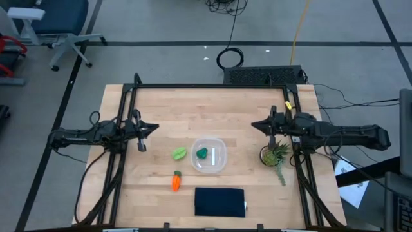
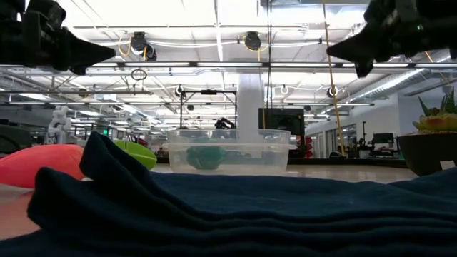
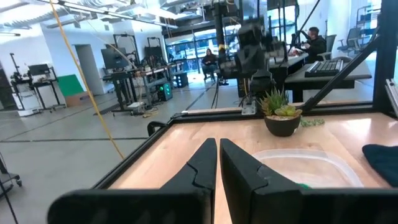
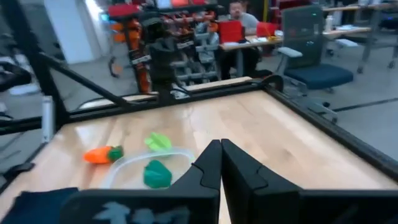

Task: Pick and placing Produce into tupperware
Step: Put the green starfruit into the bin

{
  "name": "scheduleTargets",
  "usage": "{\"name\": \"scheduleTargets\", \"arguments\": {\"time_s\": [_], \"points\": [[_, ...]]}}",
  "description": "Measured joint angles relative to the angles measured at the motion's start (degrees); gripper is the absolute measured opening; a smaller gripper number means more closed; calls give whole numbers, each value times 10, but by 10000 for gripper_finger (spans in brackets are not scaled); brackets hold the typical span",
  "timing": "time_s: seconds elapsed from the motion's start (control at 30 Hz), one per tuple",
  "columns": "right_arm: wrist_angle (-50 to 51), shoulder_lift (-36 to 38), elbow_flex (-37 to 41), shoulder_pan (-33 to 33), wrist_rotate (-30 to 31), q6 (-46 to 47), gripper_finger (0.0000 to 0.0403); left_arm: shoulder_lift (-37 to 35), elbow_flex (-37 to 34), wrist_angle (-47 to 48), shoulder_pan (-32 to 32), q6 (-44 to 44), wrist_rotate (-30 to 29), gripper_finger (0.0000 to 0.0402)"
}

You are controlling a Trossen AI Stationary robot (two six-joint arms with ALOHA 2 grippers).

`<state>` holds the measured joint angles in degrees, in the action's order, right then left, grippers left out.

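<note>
Wooden table (image 1: 161, 116): dark green piece (image 1: 202, 153) seemingly inside tupperware (image 1: 217, 165); left gripper (image 1: 152, 128), right gripper (image 1: 256, 125) closed, empty.

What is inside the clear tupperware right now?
Only the dark green round piece sits inside the tupperware. The leafy piece and carrot lie outside on the table. The clear walls hide nothing; the high view shows the floor otherwise bare.
</note>
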<state>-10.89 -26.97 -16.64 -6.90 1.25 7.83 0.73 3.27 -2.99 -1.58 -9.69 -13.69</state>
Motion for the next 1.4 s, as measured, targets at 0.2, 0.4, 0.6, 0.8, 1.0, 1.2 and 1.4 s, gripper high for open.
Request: {"name": "scheduleTargets", "arguments": {"time_s": [0.2, 0.4, 0.6, 0.8, 1.0, 1.2, 1.4], "points": [[-67, 13, 74, 5, -43, 23, 0, 0, 0, -2, 0, -3, 0, 26], [-73, 37, 95, 7, -45, -9, 0, 0, 0, -2, 0, -3, 0, 26], [-78, 51, 96, 6, -61, -41, 0, 0, 0, 0, 0, -3, 0, 26], [-81, 68, 95, 6, -90, -46, 0, 0, 0, 12, 0, 17, 0, 26], [-68, 75, 95, 6, -121, -47, 0, 0, 0, 50, 0, 43, 1, 26], [-67, 75, 95, 6, -121, -47, 0, 0, 0, 59, 0, 52, 3, 26], [-68, 75, 95, 6, -121, -49, 0, 0, 0, 59, 0, 43, 47, 26]]}}
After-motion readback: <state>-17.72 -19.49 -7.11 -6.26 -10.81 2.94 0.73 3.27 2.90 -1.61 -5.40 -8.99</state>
